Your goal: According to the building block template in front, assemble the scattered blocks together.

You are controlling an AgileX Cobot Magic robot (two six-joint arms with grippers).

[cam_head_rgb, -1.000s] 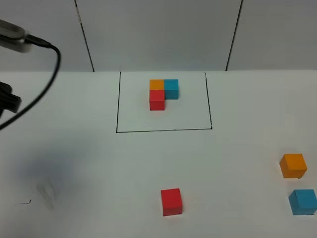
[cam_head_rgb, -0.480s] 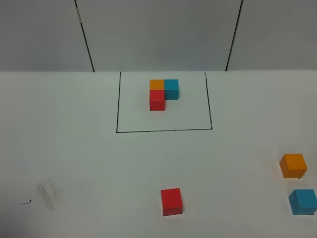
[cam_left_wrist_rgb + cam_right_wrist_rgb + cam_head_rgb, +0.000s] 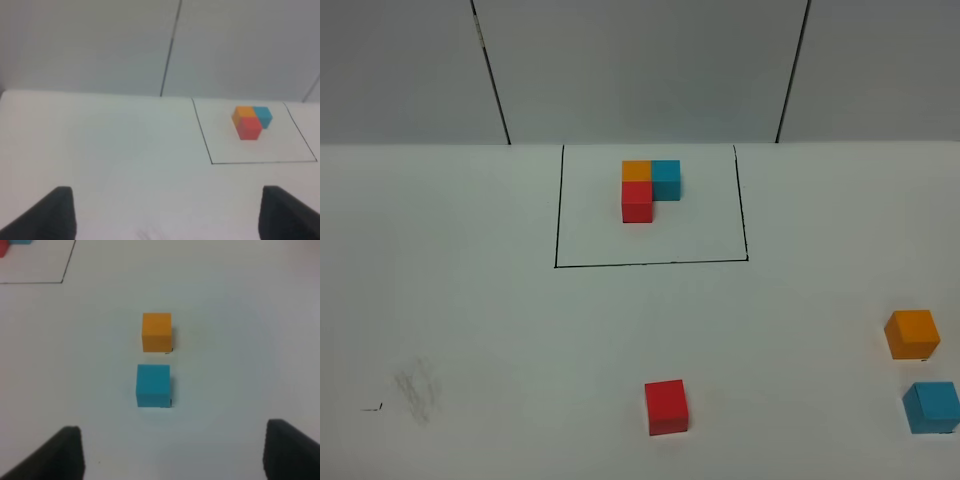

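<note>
The building block template [image 3: 650, 191] is a black-outlined rectangle at the back of the table holding an L of orange, blue and red cubes; the left wrist view shows it as well [image 3: 250, 122]. The scattered blocks lie nearer the front: a red cube [image 3: 666, 406] in the middle, an orange cube [image 3: 911, 334] and a light blue cube [image 3: 931, 407] at the right edge. My right gripper [image 3: 172, 452] hovers open above the orange cube [image 3: 156, 332] and light blue cube [image 3: 153, 385], holding nothing. My left gripper [image 3: 167, 215] is open and empty over bare table. Neither arm appears in the exterior high view.
White wall panels with dark seams [image 3: 490, 70] rise behind the table. A faint grey smudge [image 3: 417, 388] and a short black mark [image 3: 370, 408] sit on the white table surface at the front left.
The left arm and its cable, visible at the exterior view's left edge a second ago, have withdrawn out of that view. The cubes have not moved.
</note>
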